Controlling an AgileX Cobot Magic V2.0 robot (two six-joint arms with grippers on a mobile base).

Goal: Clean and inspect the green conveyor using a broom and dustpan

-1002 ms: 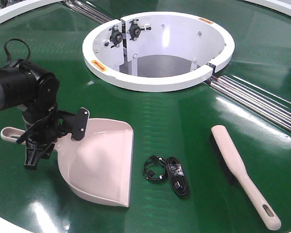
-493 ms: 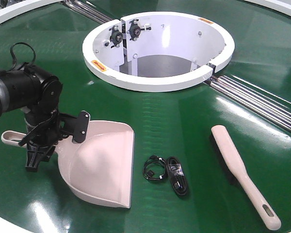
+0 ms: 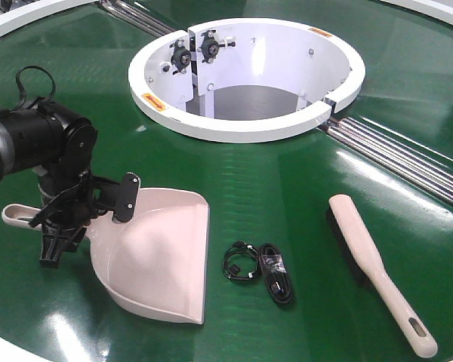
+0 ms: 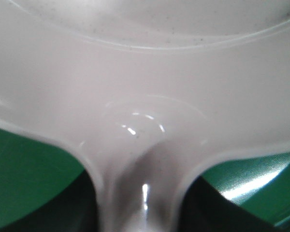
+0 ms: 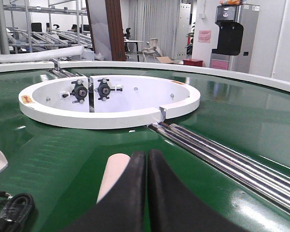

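The dustpan is lying on the green conveyor, its handle gripped between the fingers of my left hand. The broom is lying just beneath my right hand, whose fingers are pressing together, holding nothing. A black cable is lying between them.

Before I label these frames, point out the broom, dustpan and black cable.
broom (image 3: 370,260): front view, middle of its beige back.
dustpan (image 3: 155,260): front view, inner floor of the pan.
black cable (image 3: 274,273): front view, the coiled bundle.
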